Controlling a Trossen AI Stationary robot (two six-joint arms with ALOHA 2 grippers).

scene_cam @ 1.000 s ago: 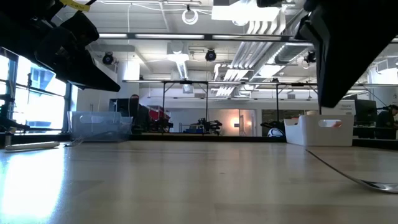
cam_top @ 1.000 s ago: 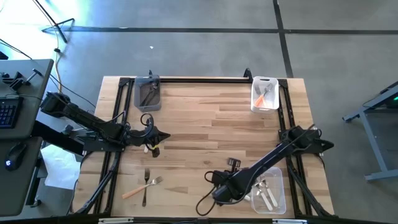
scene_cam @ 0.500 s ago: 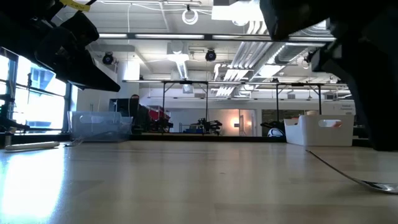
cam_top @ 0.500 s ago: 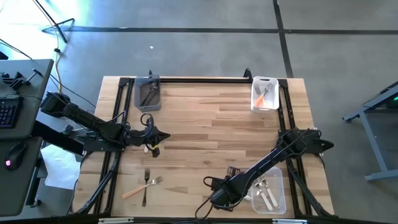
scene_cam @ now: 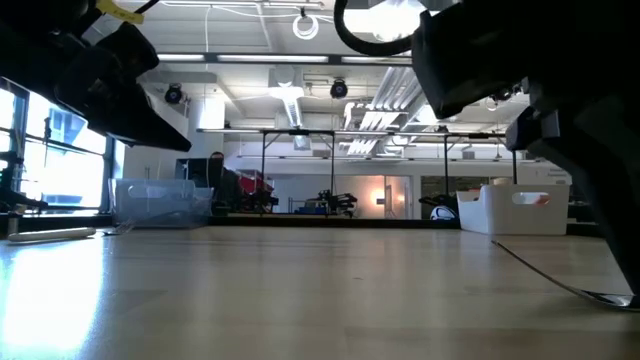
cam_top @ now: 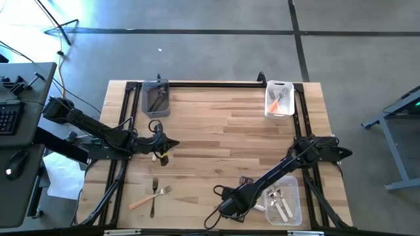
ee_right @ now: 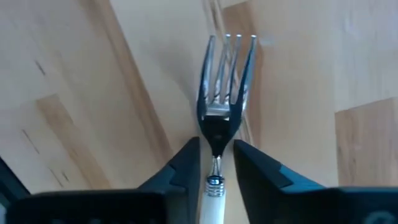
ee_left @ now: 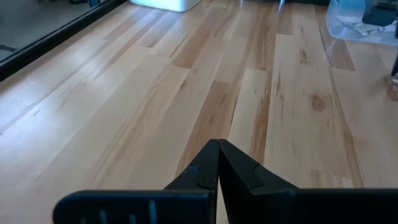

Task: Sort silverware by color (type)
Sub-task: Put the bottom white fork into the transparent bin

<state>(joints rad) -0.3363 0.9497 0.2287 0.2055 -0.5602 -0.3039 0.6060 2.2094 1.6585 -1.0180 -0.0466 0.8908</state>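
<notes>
Closing on a white-handled fork at its neck, right tool hovers at surface six o'clock; left tool closed, nine o'clock.

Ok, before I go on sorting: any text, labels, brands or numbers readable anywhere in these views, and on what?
No readable text in any view.
White bin: no label shows on it in the low view.
White-handled fork between the right gripper fingers: no marking shows.
Room behind the table: any signs are too small to read.
</notes>
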